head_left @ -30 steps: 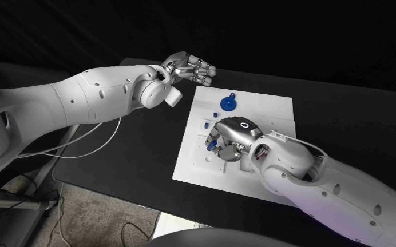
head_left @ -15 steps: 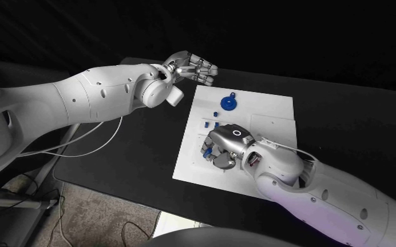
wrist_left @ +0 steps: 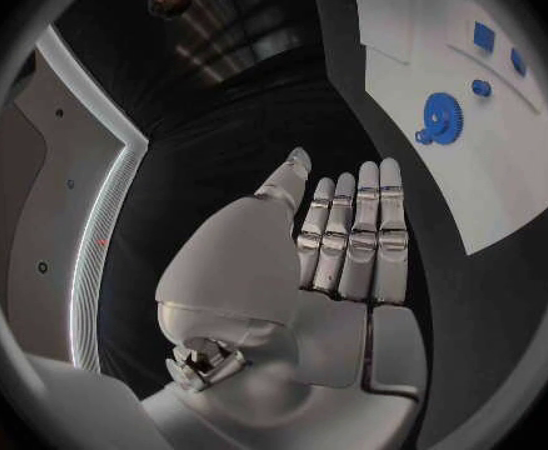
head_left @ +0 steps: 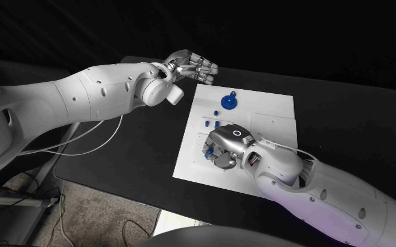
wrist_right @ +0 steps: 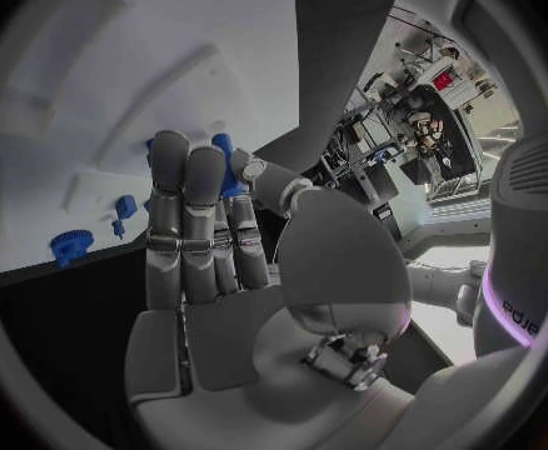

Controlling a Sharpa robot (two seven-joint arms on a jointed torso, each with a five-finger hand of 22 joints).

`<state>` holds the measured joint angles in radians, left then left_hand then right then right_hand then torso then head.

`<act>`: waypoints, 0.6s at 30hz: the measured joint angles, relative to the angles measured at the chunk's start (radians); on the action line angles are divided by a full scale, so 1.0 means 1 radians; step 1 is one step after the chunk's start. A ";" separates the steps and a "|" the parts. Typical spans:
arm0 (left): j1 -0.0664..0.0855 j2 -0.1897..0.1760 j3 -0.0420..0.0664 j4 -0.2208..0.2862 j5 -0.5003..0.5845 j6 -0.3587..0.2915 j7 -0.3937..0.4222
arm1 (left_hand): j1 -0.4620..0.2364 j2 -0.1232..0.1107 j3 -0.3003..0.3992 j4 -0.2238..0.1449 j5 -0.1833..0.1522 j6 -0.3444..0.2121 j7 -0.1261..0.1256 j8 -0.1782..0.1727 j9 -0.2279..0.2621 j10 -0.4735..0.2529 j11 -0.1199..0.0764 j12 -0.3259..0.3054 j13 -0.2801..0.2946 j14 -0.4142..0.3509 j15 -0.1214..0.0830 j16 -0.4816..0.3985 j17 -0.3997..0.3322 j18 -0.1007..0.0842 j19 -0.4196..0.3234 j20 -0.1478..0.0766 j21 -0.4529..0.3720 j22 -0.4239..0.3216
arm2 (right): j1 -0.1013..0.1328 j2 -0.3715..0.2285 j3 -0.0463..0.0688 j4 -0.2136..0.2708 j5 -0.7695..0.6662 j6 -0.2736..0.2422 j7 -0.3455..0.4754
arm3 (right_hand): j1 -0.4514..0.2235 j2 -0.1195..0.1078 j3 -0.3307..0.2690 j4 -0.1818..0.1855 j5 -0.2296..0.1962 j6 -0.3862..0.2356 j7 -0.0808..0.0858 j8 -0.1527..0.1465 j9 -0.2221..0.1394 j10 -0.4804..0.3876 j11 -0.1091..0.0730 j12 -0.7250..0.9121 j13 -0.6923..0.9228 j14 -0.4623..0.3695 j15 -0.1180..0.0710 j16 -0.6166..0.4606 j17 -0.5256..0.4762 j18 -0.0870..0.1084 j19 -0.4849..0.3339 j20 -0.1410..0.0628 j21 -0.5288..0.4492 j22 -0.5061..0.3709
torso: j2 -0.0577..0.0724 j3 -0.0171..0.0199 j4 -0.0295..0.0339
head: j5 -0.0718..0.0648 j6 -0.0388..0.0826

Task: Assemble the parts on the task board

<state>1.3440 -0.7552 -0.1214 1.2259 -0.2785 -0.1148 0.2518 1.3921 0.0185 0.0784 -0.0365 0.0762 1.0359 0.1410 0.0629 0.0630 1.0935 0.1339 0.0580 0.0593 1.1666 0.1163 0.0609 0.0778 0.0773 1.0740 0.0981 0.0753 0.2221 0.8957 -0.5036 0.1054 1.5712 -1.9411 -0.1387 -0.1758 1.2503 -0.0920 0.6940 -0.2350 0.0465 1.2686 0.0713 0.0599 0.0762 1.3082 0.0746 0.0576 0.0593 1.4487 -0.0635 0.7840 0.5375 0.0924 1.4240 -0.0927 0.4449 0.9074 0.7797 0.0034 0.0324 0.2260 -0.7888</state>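
Note:
The white task board lies mid-table. On its far part rests a blue gear, with small blue pieces just nearer. My right hand is low over the board's near left part; its thumb and fingertips pinch a blue part, which peeks out under the hand. The right wrist view also catches the gear and a small piece. My left hand hovers off the board's far left corner, fingers straight, holding nothing. The left wrist view shows the gear.
The black table runs left of the board, where a white cable loops near my left arm. Raised white blocks and recesses lie on the board right of my right hand.
My right hand has slid a little toward the board's near left part with the blue part under it, then held still. The left hand has stayed put.

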 measured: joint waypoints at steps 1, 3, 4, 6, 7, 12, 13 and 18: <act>0.000 0.000 0.000 0.000 0.000 0.000 0.000 | 0.000 0.000 0.000 0.000 0.000 0.000 0.000 0.000 0.000 0.000 0.000 0.000 0.000 0.000 0.000 0.000 0.000 0.000 0.000 0.000 0.000 0.000 | 0.000 0.000 0.000 0.000 -0.001 0.002 -0.001 | 0.000 0.000 0.000 0.000 0.000 0.000 0.000 0.000 0.000 0.000 0.000 0.000 0.000 0.000 0.000 0.000 0.000 0.000 0.000 0.000 0.000 0.000 | 0.000 -0.0003 -0.0002 | 0.001 -0.001; 0.000 0.000 0.000 0.000 0.000 0.000 0.000 | 0.000 0.000 0.000 0.000 0.000 0.000 0.000 0.000 0.000 0.000 0.000 0.000 0.000 0.000 0.000 0.000 0.000 0.000 0.000 0.000 0.000 -0.002 | 0.000 0.000 -0.001 0.000 -0.002 0.006 -0.003 | 0.000 0.000 0.000 0.000 0.000 0.000 0.000 0.000 0.000 0.000 0.000 0.000 0.000 0.000 0.000 0.000 0.000 0.000 0.000 0.000 -0.003 0.001 | 0.000 -0.0006 -0.0002 | 0.001 -0.002; 0.000 0.000 0.000 0.000 0.000 0.000 0.000 | 0.000 0.000 0.000 0.000 0.000 0.000 0.000 0.000 0.000 0.000 0.000 0.000 0.000 0.000 0.000 0.000 0.000 0.000 0.000 0.000 0.000 -0.004 | 0.000 0.000 -0.001 0.000 -0.003 0.008 -0.004 | 0.000 0.000 0.000 0.000 0.000 0.000 0.000 0.000 0.000 0.000 0.000 0.000 0.000 0.000 0.000 0.000 0.001 0.000 0.000 0.000 -0.005 0.002 | 0.000 -0.0006 -0.0002 | 0.001 -0.003; 0.000 0.000 0.000 0.000 0.000 0.000 0.000 | 0.000 0.000 0.000 0.000 0.000 0.000 0.000 0.000 0.000 0.000 0.000 0.000 0.000 0.000 0.000 0.000 0.000 0.000 0.000 0.000 0.000 -0.004 | 0.000 0.000 -0.002 -0.002 -0.003 0.012 -0.005 | 0.000 0.000 0.000 0.000 0.000 0.000 0.000 0.000 0.000 0.000 0.000 0.000 0.000 0.000 0.000 0.000 0.001 0.000 0.000 0.000 -0.005 0.003 | 0.000 -0.0006 -0.0002 | 0.000 -0.004; 0.000 0.000 0.000 0.000 0.000 0.000 0.000 | 0.000 0.000 0.000 0.000 0.000 0.000 0.000 0.000 0.000 0.000 0.000 0.000 0.000 0.000 0.000 0.000 0.000 0.000 0.000 0.000 0.000 -0.004 | 0.000 0.001 -0.002 -0.003 -0.004 0.014 -0.006 | -0.001 0.002 0.000 0.000 0.000 0.000 0.000 0.000 0.000 0.000 0.000 0.000 0.000 0.000 0.000 0.000 0.001 0.000 0.000 0.000 -0.005 0.003 | 0.000 -0.0009 -0.0002 | -0.001 -0.005; 0.000 0.000 0.000 0.000 0.000 0.000 -0.001 | 0.000 0.000 0.000 0.000 0.000 0.000 0.000 0.000 0.000 0.000 0.000 0.000 0.000 0.000 0.000 0.000 0.000 0.000 0.000 0.000 0.000 -0.004 | 0.000 0.001 -0.006 -0.006 -0.005 0.023 -0.008 | -0.004 0.004 0.000 0.000 0.000 -0.001 0.001 -0.002 0.001 0.000 0.000 0.000 0.000 0.000 0.000 0.000 0.001 0.000 0.000 0.000 -0.005 0.004 | 0.000 -0.0011 0.0003 | -0.002 -0.006; 0.000 0.000 0.000 -0.001 0.000 0.000 -0.001 | 0.000 0.000 0.000 0.000 0.000 0.000 0.000 0.000 0.000 0.000 0.000 0.000 0.000 0.000 0.000 0.000 0.000 0.000 0.000 0.000 0.000 -0.004 | 0.000 0.001 -0.007 -0.006 -0.005 0.024 -0.009 | -0.004 0.005 0.000 0.000 0.000 -0.002 0.001 -0.002 0.001 0.000 0.000 0.000 -0.001 0.000 0.000 0.000 0.001 0.000 0.000 0.000 -0.005 0.004 | 0.000 -0.0011 0.0003 | -0.002 -0.006; 0.000 0.000 0.000 -0.001 0.000 0.001 -0.001 | 0.000 0.000 0.001 -0.001 0.000 0.000 0.000 0.000 0.000 0.000 0.000 0.000 0.000 0.000 0.000 0.000 0.000 0.000 0.000 0.000 0.000 -0.006 | 0.001 0.000 -0.010 -0.008 -0.008 0.027 -0.012 | -0.003 0.006 -0.002 -0.001 0.000 -0.002 0.001 0.002 0.001 0.000 0.000 -0.001 -0.001 0.000 0.000 0.000 0.001 0.000 0.000 0.000 -0.005 0.005 | 0.000 -0.0012 0.0003 | -0.002 -0.008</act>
<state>1.3440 -0.7556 -0.1214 1.2254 -0.2784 -0.1143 0.2510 1.3921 0.0185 0.0791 -0.0373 0.0762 1.0359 0.1411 0.0629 0.0631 1.0936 0.1339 0.0580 0.0592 1.1666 0.1163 0.0609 0.0778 0.0773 1.0740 0.0981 0.0753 0.2162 0.8966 -0.5031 0.0956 1.5629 -1.9493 -0.1115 -0.1875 1.2476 -0.0859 0.6924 -0.2364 0.0464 1.2669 0.0727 0.0615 0.0773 1.3080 0.0744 0.0568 0.0585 1.4488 -0.0632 0.7840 0.5385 0.0923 1.4240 -0.0925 0.4401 0.9124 0.7794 0.0022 0.0327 0.2242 -0.7970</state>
